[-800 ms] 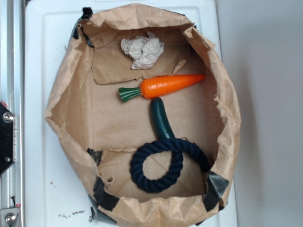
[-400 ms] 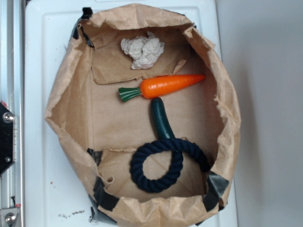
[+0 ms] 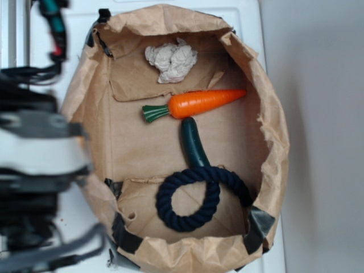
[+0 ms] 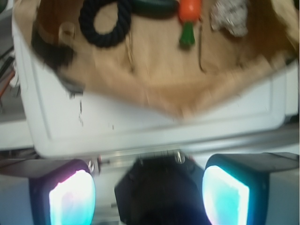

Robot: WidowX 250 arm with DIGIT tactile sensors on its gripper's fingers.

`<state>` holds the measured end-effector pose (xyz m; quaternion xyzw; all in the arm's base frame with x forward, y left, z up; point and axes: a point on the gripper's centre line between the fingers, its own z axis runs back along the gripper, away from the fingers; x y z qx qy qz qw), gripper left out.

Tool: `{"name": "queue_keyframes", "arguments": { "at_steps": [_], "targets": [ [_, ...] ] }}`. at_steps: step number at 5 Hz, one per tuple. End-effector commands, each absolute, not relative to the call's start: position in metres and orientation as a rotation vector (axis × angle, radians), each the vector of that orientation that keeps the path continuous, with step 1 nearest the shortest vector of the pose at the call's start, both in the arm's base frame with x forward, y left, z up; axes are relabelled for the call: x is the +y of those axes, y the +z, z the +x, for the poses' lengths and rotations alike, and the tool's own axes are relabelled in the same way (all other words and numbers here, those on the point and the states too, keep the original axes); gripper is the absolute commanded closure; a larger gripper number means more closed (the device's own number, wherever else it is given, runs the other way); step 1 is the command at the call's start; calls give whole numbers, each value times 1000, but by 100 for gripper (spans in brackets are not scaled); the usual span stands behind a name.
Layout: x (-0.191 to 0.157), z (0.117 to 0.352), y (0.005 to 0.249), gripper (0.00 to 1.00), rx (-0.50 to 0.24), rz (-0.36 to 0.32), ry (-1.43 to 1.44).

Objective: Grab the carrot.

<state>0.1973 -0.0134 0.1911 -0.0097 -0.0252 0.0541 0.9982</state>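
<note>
The carrot (image 3: 199,103) is glossy orange with a green stem end pointing left, and it lies flat on the floor of a brown paper bag (image 3: 273,142). The dark green cucumber's tip is touching it. The wrist view shows only its stem end and a bit of orange, the carrot (image 4: 189,14) sitting at the top edge. My arm (image 3: 40,153) is a dark, blurred mass at the left, outside the bag's rim. My gripper (image 4: 149,180) is open, its two glowing pads wide apart with nothing between them, over the white tray's edge, well short of the carrot.
A dark green cucumber toy (image 3: 193,142) lies just below the carrot, its end tucked under a navy rope ring (image 3: 190,199). Crumpled pale cloth (image 3: 172,61) sits at the bag's far end. The bag's raised paper walls ring everything, on a white tray (image 3: 244,17).
My arm has swung into the exterior view at the left, blurred with motion; before, it was out of view. The carrot and the other things have not moved.
</note>
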Motion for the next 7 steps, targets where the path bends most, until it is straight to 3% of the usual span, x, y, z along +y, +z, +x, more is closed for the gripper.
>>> {"name": "queue_keyframes", "arguments": {
  "at_steps": [1,2,4,5,7],
  "targets": [
    [16,239,182,0,-195,-70,101],
    [28,262,168,0,-265,-117,53],
    [37,300,131,0,-234,-76,75],
    [48,302,117,0,-232,-47,107],
    [65,290,94,0,-212,-80,201]
  ]
}}
